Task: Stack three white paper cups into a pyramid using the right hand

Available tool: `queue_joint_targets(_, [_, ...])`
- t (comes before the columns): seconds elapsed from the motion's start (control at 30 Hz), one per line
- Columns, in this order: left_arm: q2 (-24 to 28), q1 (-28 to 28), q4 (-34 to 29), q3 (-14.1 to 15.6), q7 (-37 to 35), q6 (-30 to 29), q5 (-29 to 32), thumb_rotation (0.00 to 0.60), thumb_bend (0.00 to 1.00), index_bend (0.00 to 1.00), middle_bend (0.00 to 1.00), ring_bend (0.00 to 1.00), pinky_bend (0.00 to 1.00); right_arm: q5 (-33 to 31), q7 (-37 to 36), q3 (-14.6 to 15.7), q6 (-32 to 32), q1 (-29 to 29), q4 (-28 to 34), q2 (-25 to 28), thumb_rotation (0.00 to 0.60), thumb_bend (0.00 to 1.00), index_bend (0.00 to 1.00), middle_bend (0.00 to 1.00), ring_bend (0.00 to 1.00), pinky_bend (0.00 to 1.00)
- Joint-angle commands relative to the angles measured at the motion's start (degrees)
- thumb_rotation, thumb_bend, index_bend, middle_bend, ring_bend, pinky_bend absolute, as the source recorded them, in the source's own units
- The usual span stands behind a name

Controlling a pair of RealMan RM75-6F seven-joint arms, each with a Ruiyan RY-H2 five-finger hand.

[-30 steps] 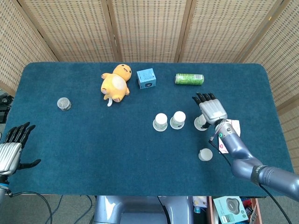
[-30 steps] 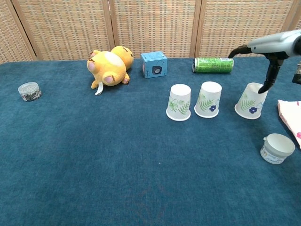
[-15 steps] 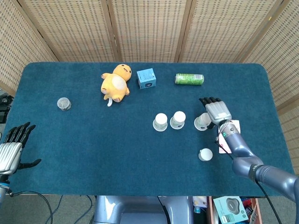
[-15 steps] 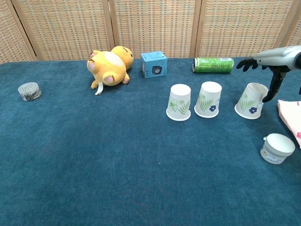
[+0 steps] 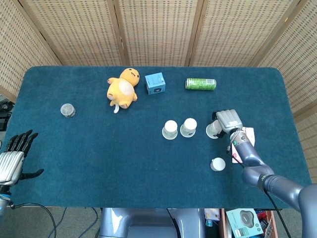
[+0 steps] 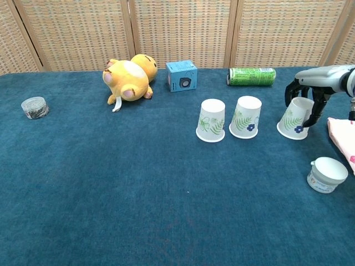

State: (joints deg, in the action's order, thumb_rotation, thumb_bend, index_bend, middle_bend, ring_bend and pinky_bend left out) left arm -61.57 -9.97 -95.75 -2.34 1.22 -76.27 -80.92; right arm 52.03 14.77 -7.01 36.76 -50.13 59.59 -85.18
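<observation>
Three white paper cups with leaf prints stand upside down in a row. The left cup [image 5: 170,129] [image 6: 211,120] and the middle cup [image 5: 188,127] [image 6: 246,117] stand close together. The right cup [image 5: 213,130] [image 6: 295,119] stands apart from them and tilts a little. My right hand [image 5: 227,120] [image 6: 310,88] grips this cup from above, fingers curled down over its far left side and thumb on its right side. The cup's rim still touches the cloth. My left hand [image 5: 12,158] hovers open off the table's left edge, holding nothing.
A yellow plush toy [image 6: 128,77], a blue box [image 6: 181,75] and a lying green can [image 6: 250,76] line the back. A small tin [image 6: 34,107] sits far left. A white jar [image 6: 327,174] and a pink-white packet [image 6: 343,136] lie at the right edge.
My right hand, flat and spread above the right cup a second ago, has come down and curled its fingers down around the cup. The cup was already tilted. The left hand is unmoved.
</observation>
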Motion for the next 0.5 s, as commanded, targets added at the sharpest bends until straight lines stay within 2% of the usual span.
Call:
queue_joint_targets(0.03, [-0.01, -0.01, 0.01, 0.03, 0.0, 0.05, 0.01, 0.6, 0.09, 0.0, 0.0, 0.0, 0.0, 0.38, -0.18, -0.04, -0.19, 0.24, -0.96, -0.57, 0.6, 0.28, 0.45, 0.51, 0.41, 0.5])
queue_joint_targets(0.33, [0.0, -0.21, 0.03, 0.11, -0.13, 0.41, -0.05, 0.6, 0.09, 0.0, 0.0, 0.0, 0.0, 2.22, -1.27, -0.81, 1.5, 1.42, 2.39, 1.99, 0.6, 0.39, 0.49, 0.54, 0.44, 0.53])
queue_joint_targets(0.43, [0.26, -0.34, -0.12, 0.08, -0.69, 0.6, -0.15, 0.6, 0.09, 0.0, 0.0, 0.0, 0.0, 3.24, -0.69, -1.2, 3.62, 2.07, 6.89, 5.36, 0.6, 0.41, 0.5, 0.55, 0.44, 0.53])
queue_joint_targets(0.5, [0.54, -0.37, -0.24, 0.09, -1.32, 0.71, -0.23, 0.6, 0.09, 0.0, 0.0, 0.0, 0.0, 4.15, 0.22, -1.56, 6.02, 2.85, 13.05, 9.57, 0.6, 0.41, 0.5, 0.55, 0.44, 0.53])
